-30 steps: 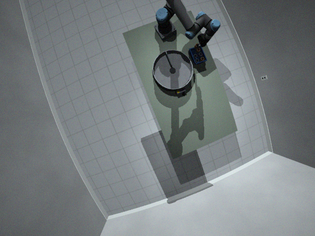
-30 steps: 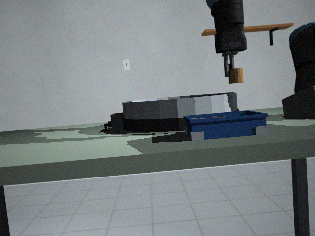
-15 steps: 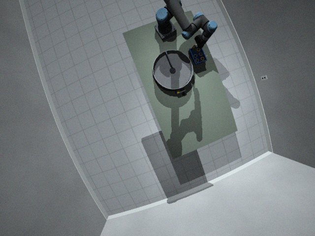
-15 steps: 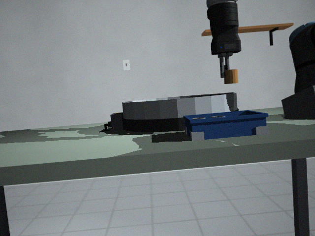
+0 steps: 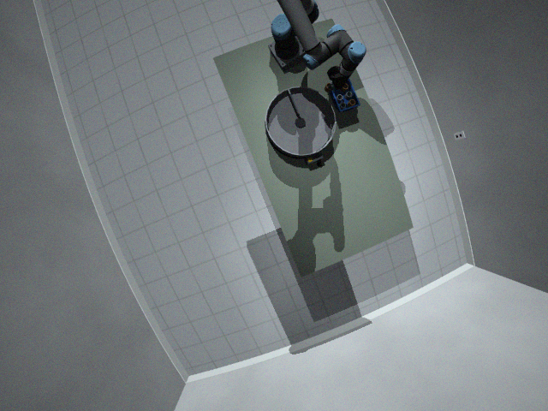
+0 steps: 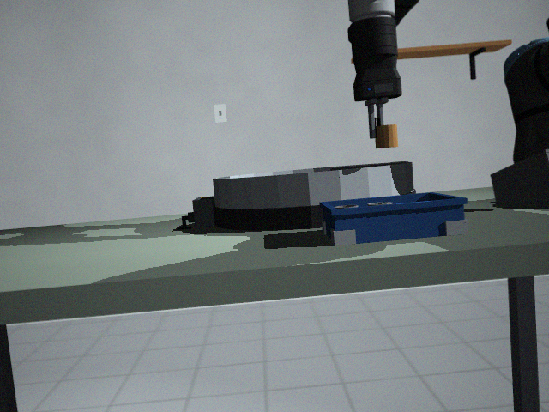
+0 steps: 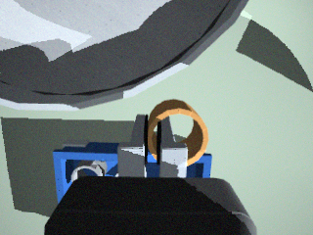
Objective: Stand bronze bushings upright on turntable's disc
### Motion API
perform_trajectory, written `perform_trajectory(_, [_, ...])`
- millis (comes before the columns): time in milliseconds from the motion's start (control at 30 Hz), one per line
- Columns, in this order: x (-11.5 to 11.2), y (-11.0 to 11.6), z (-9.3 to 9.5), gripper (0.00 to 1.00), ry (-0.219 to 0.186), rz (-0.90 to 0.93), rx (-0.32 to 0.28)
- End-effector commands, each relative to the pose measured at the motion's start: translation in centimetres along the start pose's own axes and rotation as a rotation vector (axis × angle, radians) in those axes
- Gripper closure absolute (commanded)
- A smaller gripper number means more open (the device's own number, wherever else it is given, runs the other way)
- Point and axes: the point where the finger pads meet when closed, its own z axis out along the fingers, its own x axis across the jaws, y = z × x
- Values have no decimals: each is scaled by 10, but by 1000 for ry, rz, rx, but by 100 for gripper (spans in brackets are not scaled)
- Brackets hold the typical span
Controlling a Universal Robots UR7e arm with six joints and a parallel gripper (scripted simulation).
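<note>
Wrist view shows gripper (image 7: 152,139) pinching bushing (image 7: 178,132) wall

Table (image 5: 376,199): turntable (image 5: 300,126) centre; crate (image 5: 345,98) at its 2 o'clock; arm base (image 5: 282,53) at 12 o'clock.

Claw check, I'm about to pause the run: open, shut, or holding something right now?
Claw: shut on a bronze bushing, pinching its wall, held in the air above the crate.
</note>
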Motion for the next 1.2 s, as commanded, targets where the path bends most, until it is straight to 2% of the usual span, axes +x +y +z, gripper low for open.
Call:
perform_trajectory(0, [-4, -25, -1, 100, -2, -1, -2])
perform_trajectory(233, [-11, -66, 0, 100, -2, -1, -2])
perform_trajectory(300, [-11, -66, 0, 100, -2, -1, -2])
perform_trajectory(700, [-19, -122, 0, 100, -2, -1, -2])
perform_trajectory(1167, [-23, -147, 0, 100, -2, -1, -2])
